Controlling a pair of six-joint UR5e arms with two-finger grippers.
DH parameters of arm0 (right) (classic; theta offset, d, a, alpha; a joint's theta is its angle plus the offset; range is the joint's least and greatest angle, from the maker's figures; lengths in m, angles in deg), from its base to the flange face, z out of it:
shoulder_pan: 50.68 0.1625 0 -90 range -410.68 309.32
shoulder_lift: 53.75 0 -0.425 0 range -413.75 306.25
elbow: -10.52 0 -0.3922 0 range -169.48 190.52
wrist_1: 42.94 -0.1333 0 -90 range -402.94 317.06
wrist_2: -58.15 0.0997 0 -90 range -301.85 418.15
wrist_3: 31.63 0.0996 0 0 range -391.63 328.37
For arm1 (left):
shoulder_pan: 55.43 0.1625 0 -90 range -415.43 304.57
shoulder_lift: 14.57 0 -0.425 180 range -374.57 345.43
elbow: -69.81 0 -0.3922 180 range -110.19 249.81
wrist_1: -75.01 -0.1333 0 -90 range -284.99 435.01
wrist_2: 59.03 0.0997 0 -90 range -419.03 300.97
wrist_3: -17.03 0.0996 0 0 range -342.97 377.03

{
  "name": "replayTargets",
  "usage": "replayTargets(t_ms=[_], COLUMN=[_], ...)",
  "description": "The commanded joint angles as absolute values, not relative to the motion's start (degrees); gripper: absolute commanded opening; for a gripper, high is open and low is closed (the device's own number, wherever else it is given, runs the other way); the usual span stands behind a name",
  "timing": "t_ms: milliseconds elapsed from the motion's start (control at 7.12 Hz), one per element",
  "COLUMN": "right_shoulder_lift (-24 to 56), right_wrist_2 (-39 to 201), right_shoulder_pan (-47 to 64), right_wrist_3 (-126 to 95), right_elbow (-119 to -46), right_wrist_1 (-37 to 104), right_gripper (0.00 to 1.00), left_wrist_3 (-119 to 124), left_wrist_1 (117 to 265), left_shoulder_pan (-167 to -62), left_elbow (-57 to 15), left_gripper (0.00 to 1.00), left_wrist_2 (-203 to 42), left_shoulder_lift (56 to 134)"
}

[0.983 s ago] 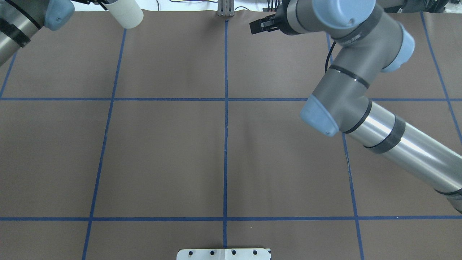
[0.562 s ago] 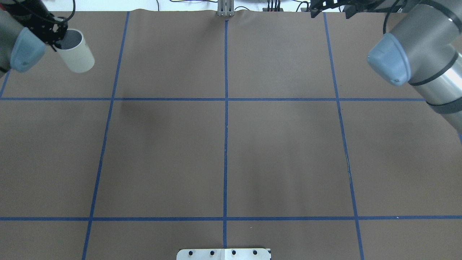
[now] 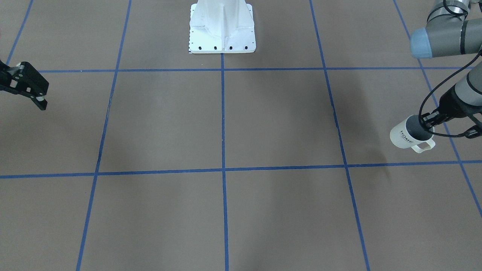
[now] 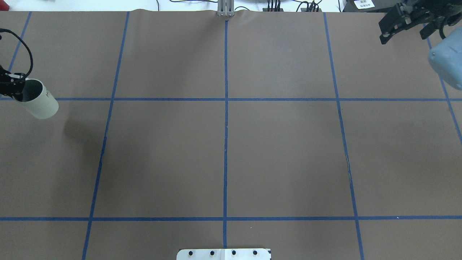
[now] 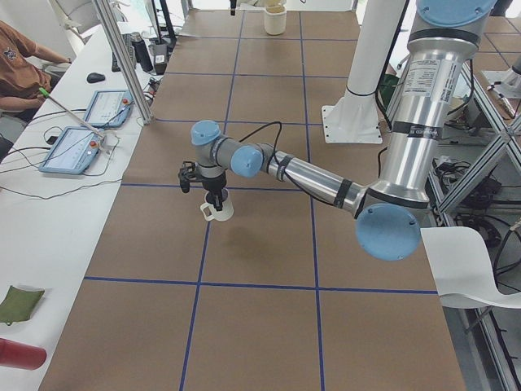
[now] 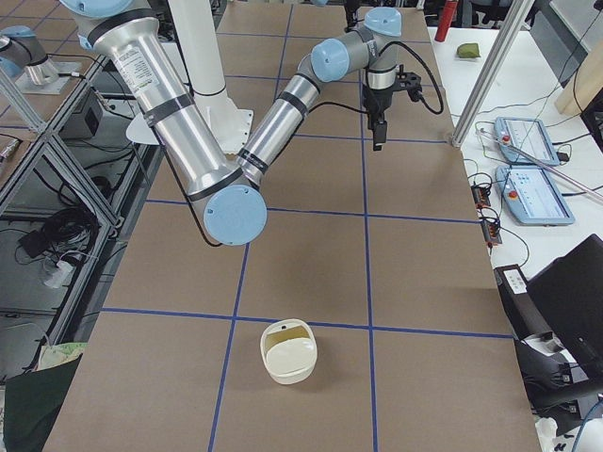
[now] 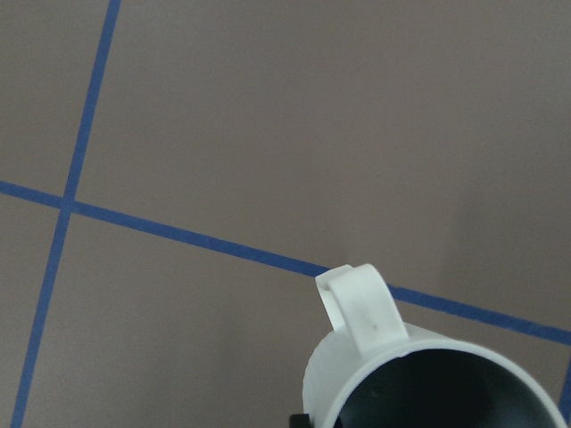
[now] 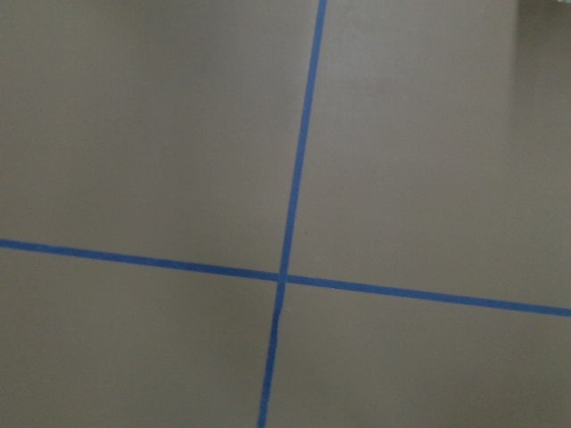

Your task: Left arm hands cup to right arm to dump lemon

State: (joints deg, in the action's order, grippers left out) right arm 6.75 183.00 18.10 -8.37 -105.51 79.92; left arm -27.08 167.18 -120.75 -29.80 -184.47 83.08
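Observation:
The off-white cup (image 3: 404, 136) with black "HOME" lettering hangs tilted above the table at the robot's far left. My left gripper (image 3: 429, 121) is shut on its rim, one finger inside the mouth. The overhead view shows the cup (image 4: 40, 104) at the left edge, held by the left gripper (image 4: 12, 88), with its shadow on the mat to the right. In the left wrist view the cup (image 7: 357, 308) shows its handle and dark inside; the lemon is hidden. My right gripper (image 4: 403, 35) is open and holds nothing, high at the far right corner, and shows at the left edge in the front view.
The brown mat has a grid of blue tape (image 4: 226, 108). The white robot base (image 3: 222, 26) stands at the table's near edge. An off-white tub (image 6: 287, 350) with something yellowish inside sits at the right end. Tablets (image 5: 81, 130) and a seated person (image 5: 20, 69) are beside the table.
The left arm has carried the cup from the far edge leftward and toward the robot. The right arm has swung out of the middle to the far right corner.

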Motion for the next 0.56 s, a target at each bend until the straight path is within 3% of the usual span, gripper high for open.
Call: replayTargets(t_ms=[0,421], right_shoulder_lift=[11.01,12.96], right_wrist_2=[183.04,183.04], right_shoulder_pan=[19.37,19.81], right_wrist_3=[-17.09,-18.62], right_elbow=[-108.56,-108.39], right_wrist_1=[83.97,83.80], right_gripper=[1.00,1.00], left_wrist_3=[-30.85,-30.26], left_wrist_1=[175.17,176.88], left_shoulder_pan=[-117.15,-116.77], left_elbow=[-30.21,-31.35], left_gripper=[0.00,0.00], left_wrist_2=[-184.63,-187.26], left_shoulder_lift=[77.13,73.07])
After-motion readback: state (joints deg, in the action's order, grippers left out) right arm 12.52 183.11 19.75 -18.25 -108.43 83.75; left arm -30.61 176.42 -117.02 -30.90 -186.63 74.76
